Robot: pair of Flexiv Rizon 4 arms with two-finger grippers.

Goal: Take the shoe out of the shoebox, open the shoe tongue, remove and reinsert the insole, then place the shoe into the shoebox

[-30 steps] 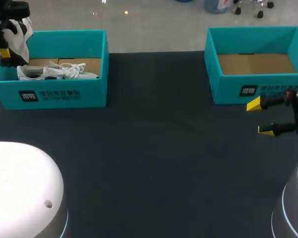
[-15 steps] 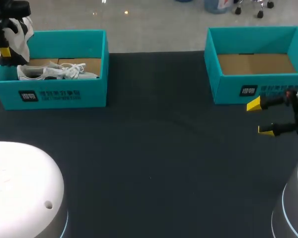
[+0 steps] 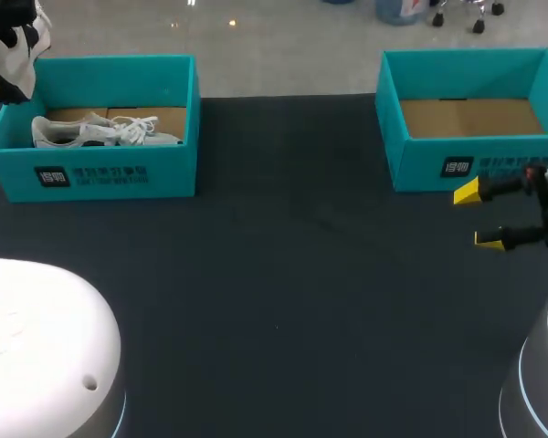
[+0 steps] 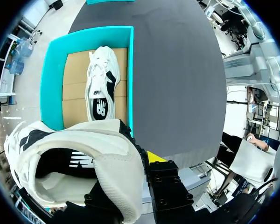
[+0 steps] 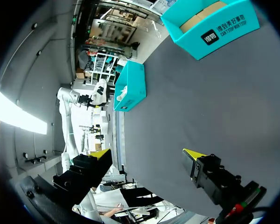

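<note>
**Shoe lifted out of the left box, right jaws idle**

In the head view the left arm [image 3: 5, 14] comes in at the 10 o'clock corner. The left jaws are clenched on a white shoe [image 3: 20, 57] with black markings, holding it in the air above the far left corner of the left box [image 3: 100, 173]. This teal box sits on the dark worktop [image 3: 283, 274] at about 10 o'clock. A second shoe [image 3: 96, 133], also white, sits upright on the box's brown floor with its laces spread loose.

The left wrist view looks down past the held shoe [image 4: 74, 158]. Its heel collar is pinched in the jaws, one yellow tip [image 4: 155, 156] shows just outside the collar, and its opening faces the camera. Below and ahead of it are the left box [image 4: 53, 79] and the second shoe [image 4: 101, 91], which lies lengthwise against the wall nearest the middle of the worktop.

The right box [image 3: 466, 164], also teal, stands at about 2 o'clock with its brown floor showing. The right jaws sit at 3 o'clock, just in front of that box's near right corner. They are released, with their yellow tips [image 3: 468, 192] well apart and pointing toward 9 o'clock. In the right wrist view the two tips [image 5: 194, 154] spread wide over bare worktop. The right box [image 5: 214, 28] is ahead of them, and the left box [image 5: 130, 86] is far beyond it.
</note>
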